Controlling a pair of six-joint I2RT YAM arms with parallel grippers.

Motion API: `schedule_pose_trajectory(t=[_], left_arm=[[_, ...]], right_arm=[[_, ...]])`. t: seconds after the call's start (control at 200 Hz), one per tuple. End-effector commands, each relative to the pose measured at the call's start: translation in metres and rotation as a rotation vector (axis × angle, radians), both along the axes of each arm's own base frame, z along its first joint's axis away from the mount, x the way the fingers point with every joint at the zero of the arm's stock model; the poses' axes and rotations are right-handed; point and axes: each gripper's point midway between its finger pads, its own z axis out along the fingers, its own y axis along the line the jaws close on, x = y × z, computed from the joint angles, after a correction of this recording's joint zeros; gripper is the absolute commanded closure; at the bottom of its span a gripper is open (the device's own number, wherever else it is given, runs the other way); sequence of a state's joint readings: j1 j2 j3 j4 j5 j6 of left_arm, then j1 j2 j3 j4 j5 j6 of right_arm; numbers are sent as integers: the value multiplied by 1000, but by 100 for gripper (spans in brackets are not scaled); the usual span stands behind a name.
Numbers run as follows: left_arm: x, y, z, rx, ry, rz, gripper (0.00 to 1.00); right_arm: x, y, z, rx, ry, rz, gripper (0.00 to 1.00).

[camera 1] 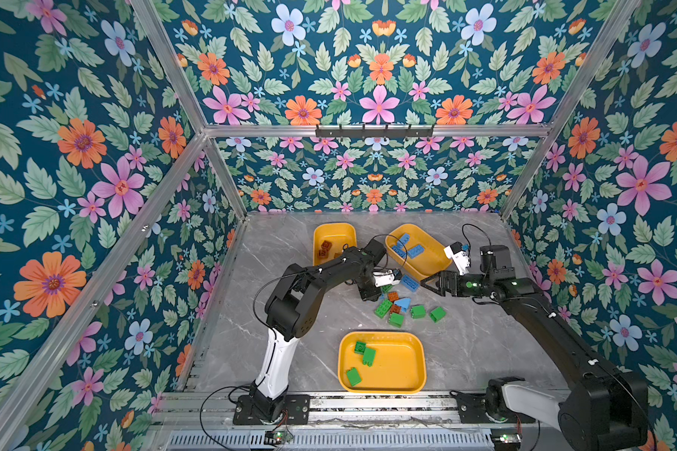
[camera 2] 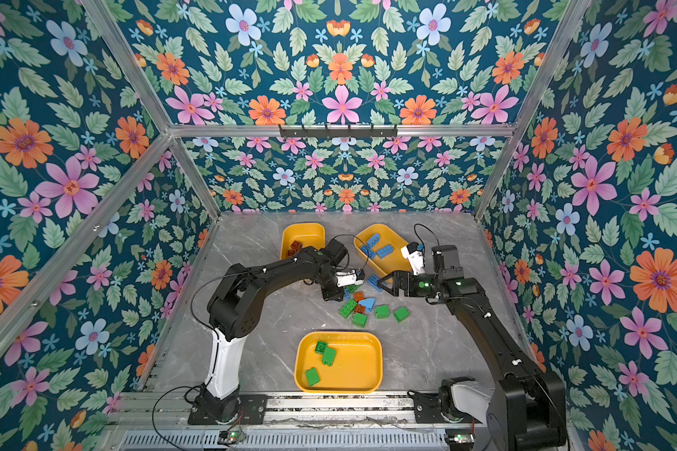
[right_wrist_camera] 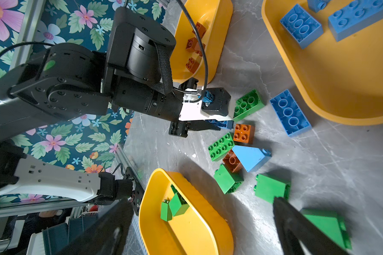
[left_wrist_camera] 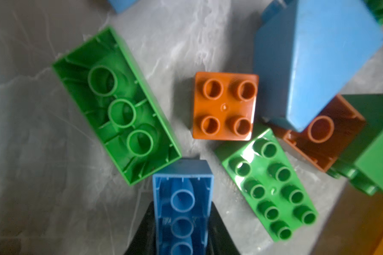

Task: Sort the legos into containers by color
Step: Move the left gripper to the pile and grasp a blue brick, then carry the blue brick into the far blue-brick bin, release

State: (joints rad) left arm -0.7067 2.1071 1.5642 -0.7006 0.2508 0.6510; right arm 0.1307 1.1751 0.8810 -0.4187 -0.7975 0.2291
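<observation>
My left gripper [left_wrist_camera: 182, 213] is shut on a blue brick [left_wrist_camera: 182, 198] held hollow side up, low over the loose pile; in the right wrist view the same blue brick [right_wrist_camera: 224, 124] shows at its black fingers. The pile holds an orange-brown square brick [left_wrist_camera: 224, 106], green bricks [camera 1: 384, 308] and a light-blue sloped piece [camera 1: 403, 302]. Another blue brick [camera 1: 409, 282] lies loose just left of my right gripper [camera 1: 427, 283], which stands open and empty. Three yellow trays hold reddish-brown bricks [camera 1: 341, 234], blue bricks [camera 1: 430, 261] and green bricks [camera 1: 399, 367].
The floral enclosure walls and aluminium frame posts [camera 1: 227, 175] close in the grey marble table [camera 1: 290, 312]. The left arm's elbow [camera 1: 290, 308] hangs over the table's left half. The two arms' wrists are close together near the tray of blue bricks.
</observation>
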Motion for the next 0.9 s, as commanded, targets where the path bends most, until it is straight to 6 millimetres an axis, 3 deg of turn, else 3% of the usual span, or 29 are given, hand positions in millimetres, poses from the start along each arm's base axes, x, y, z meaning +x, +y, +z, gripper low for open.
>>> schedule_pose_trajectory(t=[0.0,0.21,0.36,0.615,0.895], left_arm=[[2,-1,8,-12,-13,13,79],[3,-6,42,-62,-19,57,78],[18,-24,78,-158,-53,119,78],[63,-69,125,-344,-129,191,76],[125,-109,138,-525,-239,293,76]], right_arm=[[1,0,1,-7,-13,3,1],[3,0,5,-7,-24,1,1],[7,1,10,11,-35,-5,1],[11,1,17,18,-55,-17,1],[10,0,21,16,-60,-24,1]])
